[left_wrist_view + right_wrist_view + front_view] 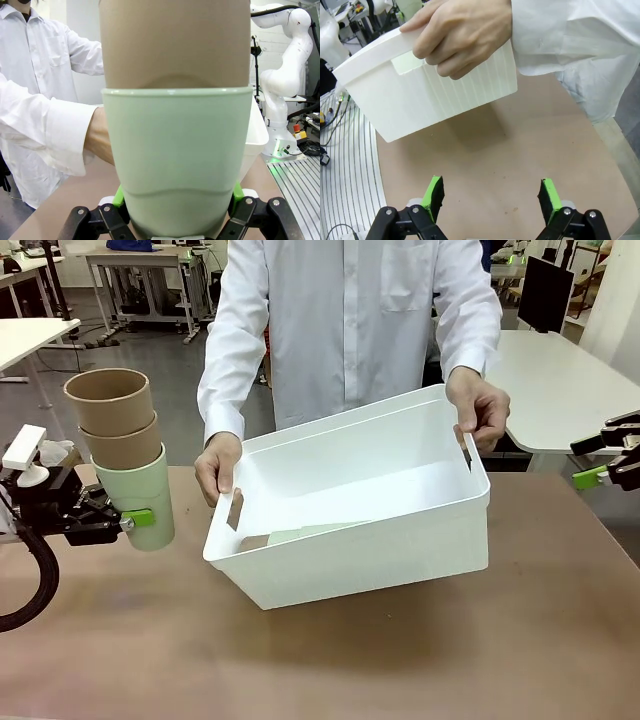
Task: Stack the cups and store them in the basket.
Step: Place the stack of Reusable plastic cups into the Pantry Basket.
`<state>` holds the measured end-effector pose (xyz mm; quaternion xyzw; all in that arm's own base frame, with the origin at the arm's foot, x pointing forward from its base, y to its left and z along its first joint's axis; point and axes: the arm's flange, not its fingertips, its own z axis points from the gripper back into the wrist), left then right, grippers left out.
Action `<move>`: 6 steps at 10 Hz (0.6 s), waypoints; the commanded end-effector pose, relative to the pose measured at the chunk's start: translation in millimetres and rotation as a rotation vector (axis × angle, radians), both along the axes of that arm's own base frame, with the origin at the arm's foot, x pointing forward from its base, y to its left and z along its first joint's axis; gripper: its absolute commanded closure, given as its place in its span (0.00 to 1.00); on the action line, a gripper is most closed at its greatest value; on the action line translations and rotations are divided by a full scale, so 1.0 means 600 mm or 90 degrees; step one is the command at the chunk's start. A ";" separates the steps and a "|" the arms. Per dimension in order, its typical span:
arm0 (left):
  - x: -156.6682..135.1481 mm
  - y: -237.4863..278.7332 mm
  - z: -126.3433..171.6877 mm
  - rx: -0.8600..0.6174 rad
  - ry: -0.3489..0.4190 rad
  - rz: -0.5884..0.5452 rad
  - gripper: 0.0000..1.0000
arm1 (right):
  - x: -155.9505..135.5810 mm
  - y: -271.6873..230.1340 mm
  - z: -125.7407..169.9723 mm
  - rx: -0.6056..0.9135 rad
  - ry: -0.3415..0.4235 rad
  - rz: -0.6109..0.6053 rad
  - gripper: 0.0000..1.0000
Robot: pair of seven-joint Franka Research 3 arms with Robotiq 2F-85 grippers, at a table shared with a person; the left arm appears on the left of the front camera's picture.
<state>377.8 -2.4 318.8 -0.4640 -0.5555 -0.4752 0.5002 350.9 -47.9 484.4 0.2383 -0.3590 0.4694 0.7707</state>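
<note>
Brown tabletop [320, 660]: person tilts white rectangular plastic basket [400, 540] twd robot. L gripper [138, 519] pinches mint cup at base of upright 3-cup stack [120, 455], just left of basket, nearer arm. R gripper [491, 197] fingers spread, empty.

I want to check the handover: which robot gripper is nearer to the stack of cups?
Left. The left gripper is shut on the stack of cups; the right gripper hangs open beyond the basket.
</note>
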 end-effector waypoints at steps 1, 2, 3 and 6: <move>-0.005 -0.002 0.007 -0.002 -0.014 -0.002 0.15 | 0.004 -0.001 0.005 0.012 -0.008 0.004 0.00; -0.005 -0.002 0.007 -0.002 -0.014 -0.002 0.15 | 0.004 -0.001 0.005 0.012 -0.008 0.004 0.00; -0.005 -0.002 0.007 -0.002 -0.014 -0.002 0.15 | 0.004 -0.001 0.005 0.012 -0.008 0.004 0.00; 0.000 0.000 0.000 0.000 0.000 0.000 0.15 | 0.004 -0.001 0.005 0.012 -0.008 0.004 0.00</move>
